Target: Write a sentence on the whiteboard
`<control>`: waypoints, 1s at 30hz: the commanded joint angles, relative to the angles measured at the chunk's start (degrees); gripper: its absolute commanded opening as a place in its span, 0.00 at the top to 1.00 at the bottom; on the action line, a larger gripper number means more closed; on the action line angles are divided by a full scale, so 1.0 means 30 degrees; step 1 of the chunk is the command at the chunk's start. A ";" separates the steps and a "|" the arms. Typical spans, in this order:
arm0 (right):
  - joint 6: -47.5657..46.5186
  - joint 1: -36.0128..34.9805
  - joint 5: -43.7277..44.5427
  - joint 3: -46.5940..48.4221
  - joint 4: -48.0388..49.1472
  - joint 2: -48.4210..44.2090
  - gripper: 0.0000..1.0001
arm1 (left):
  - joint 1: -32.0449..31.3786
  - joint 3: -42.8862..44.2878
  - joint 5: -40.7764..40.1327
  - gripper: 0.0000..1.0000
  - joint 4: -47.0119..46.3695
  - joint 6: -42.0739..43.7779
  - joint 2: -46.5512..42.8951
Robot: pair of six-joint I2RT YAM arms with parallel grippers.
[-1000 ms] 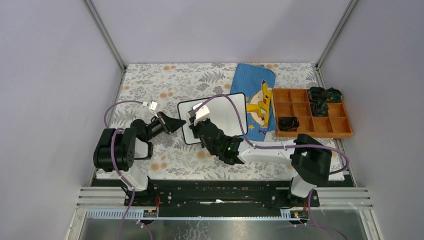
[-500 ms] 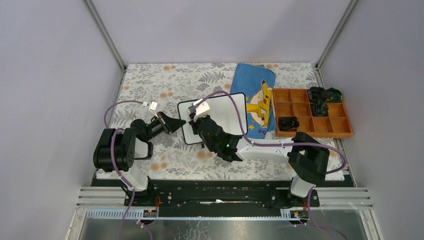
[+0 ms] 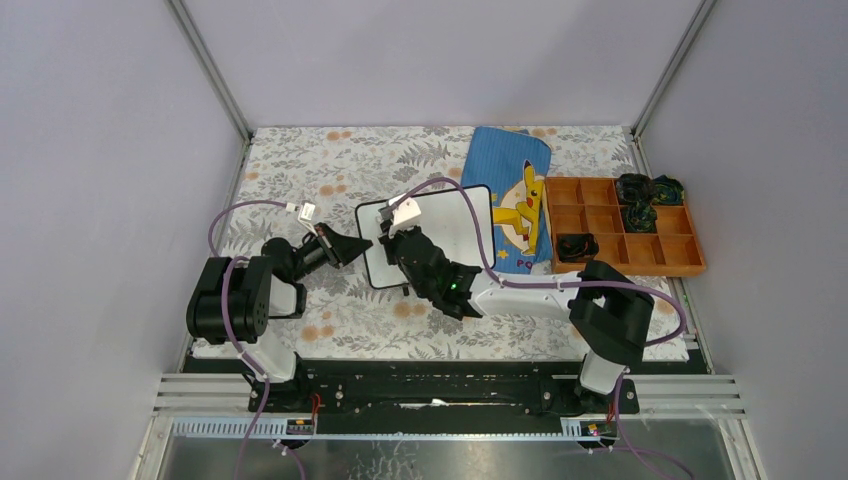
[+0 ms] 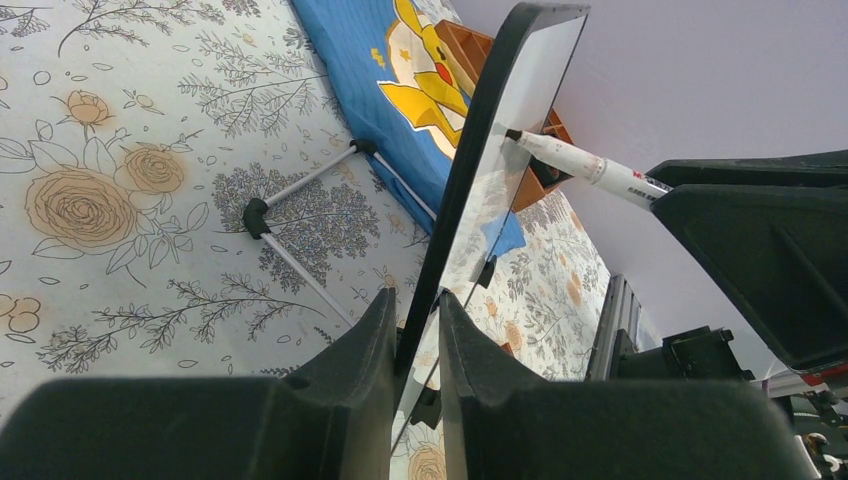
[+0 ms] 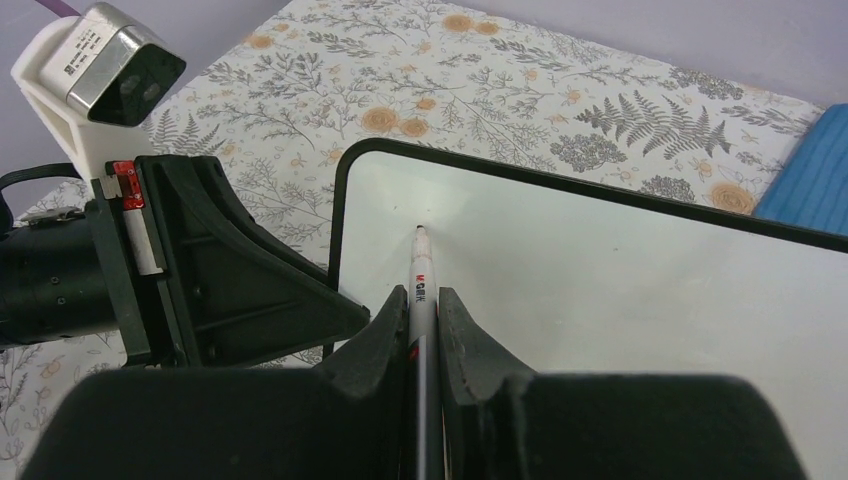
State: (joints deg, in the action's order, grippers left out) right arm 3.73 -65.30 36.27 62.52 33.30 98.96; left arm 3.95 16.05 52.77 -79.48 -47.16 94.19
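Left gripper (image 4: 412, 305) clenched on left edge of small white black-framed whiteboard (image 3: 458, 225). Board stands tilted at mid-table. Right gripper (image 5: 422, 300) clamped on white marker pen (image 5: 420, 268), tip against board face near that held edge. Surface: floral-print cloth (image 3: 300, 170). Blue Pikachu pouch (image 3: 508, 160) just behind board, to its right. Orange wooden compartment tray (image 3: 610, 250) beside pouch. Pale lilac walls (image 3: 420, 60) on three sides.

The top view looks down from high above the whole table (image 3: 300, 160). Both wrist views sit close and low, sharing the whiteboard (image 3: 450, 228): left edge-on, right face-on.
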 commanded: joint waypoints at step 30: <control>0.2242 -0.0249 -0.0335 -0.2031 -0.0404 -0.1081 1.00 | -0.0172 0.0193 -0.0321 1.00 0.0911 0.0602 -0.0079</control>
State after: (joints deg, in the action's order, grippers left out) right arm 9.67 -65.71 34.22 57.08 32.77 97.43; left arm 3.88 16.08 52.36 -78.83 -46.61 94.19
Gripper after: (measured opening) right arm 0.168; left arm 0.246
